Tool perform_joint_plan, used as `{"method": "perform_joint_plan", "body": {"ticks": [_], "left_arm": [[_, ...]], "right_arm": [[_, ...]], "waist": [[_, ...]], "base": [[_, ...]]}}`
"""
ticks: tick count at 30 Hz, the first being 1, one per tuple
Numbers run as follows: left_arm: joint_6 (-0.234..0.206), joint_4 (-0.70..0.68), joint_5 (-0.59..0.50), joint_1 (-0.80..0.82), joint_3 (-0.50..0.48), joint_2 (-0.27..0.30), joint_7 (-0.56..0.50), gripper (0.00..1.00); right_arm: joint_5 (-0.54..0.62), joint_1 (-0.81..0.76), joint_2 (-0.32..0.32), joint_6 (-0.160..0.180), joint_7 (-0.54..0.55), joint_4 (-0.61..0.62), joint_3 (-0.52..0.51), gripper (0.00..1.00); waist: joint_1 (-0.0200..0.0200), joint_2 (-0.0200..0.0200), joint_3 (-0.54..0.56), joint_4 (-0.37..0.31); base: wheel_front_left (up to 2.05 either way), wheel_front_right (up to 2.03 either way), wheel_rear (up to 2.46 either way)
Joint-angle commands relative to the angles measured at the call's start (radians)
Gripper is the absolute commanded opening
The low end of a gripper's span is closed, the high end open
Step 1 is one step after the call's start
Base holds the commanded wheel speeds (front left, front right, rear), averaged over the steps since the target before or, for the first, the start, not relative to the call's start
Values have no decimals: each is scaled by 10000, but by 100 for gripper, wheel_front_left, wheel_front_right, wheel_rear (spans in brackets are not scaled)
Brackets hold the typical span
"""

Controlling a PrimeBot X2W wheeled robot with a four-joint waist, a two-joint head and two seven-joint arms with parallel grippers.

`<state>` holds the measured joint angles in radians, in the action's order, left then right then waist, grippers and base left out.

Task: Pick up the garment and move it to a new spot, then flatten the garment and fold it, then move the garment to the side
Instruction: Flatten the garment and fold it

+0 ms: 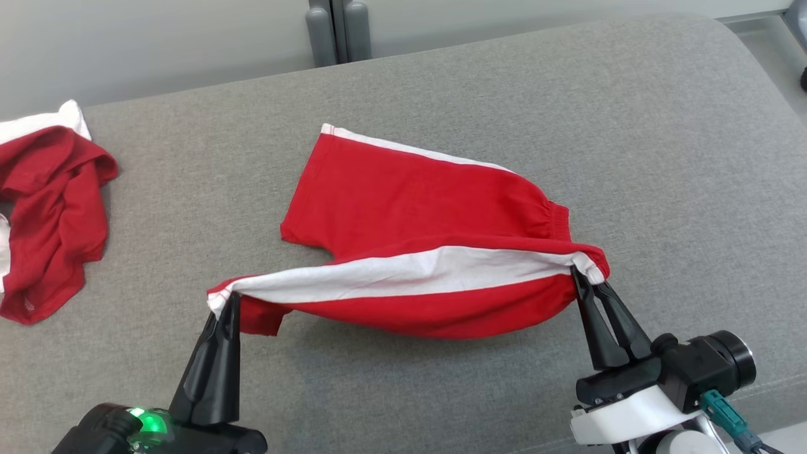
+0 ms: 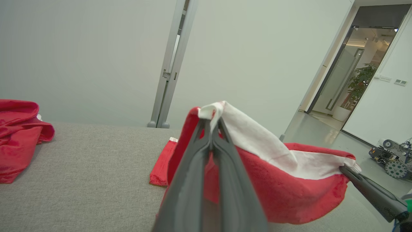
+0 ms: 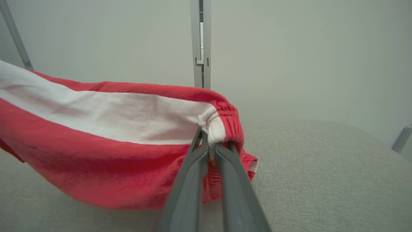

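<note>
The garment is a pair of red shorts with a white side stripe, spread on the grey cushion. Its near half is lifted off the surface and stretched between my two grippers. My left gripper is shut on the leg hem at the lower left, seen in the left wrist view as garment pinched at the gripper tips. My right gripper is shut on the elastic waistband at the right; the right wrist view has the gripper clamping the bunched garment. The far half rests flat.
A second red and white piece of clothing lies crumpled at the cushion's left edge. Behind the cushion stands a pale wall with a grey door frame. A small wheeled machine sits on the floor far right in the left wrist view.
</note>
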<state>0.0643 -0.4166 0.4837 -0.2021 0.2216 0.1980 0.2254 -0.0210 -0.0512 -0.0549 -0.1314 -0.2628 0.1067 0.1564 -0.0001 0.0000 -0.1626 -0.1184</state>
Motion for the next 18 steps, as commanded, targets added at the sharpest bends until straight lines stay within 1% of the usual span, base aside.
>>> {"method": "perform_joint_plan", "body": {"ticks": [1,6,8,10,11,15,18], "left_arm": [[52,208,-61,177,-124,147,43,0],[312,1364,349,1035,-93,244,30,0],[405,1928,425,1692,-64,332,-14,0],[483,2499,306,2487,42,465,-28,0],[509,2849,76,2965,165,612,-54,0],[580,4424,-53,4707,465,738,-231,0],[613,5681,19,5883,665,719,-428,0]], "right_arm": [[-169,68,-9,14,-28,-182,10,0],[-507,521,22,14,-30,-922,88,0],[-623,832,34,14,-30,-1267,65,0],[-817,1148,40,14,-28,-1685,81,0],[-974,1371,35,14,-28,-1904,56,0],[-1608,2234,31,16,-29,-2810,-28,0],[-1977,2893,34,14,-29,-3293,-106,0]], "waist": [[1,0,7,-250],[1,0,-358,-374],[1,0,-598,-421],[1,0,-870,-482],[1,0,-1020,-517],[1,0,-1668,-743],[1,0,-2070,-907]], "base": [[0,0,0],[0,0,0],[0,0,0],[0,0,0],[0,0,0],[0,0,0],[0,0,0]]}}
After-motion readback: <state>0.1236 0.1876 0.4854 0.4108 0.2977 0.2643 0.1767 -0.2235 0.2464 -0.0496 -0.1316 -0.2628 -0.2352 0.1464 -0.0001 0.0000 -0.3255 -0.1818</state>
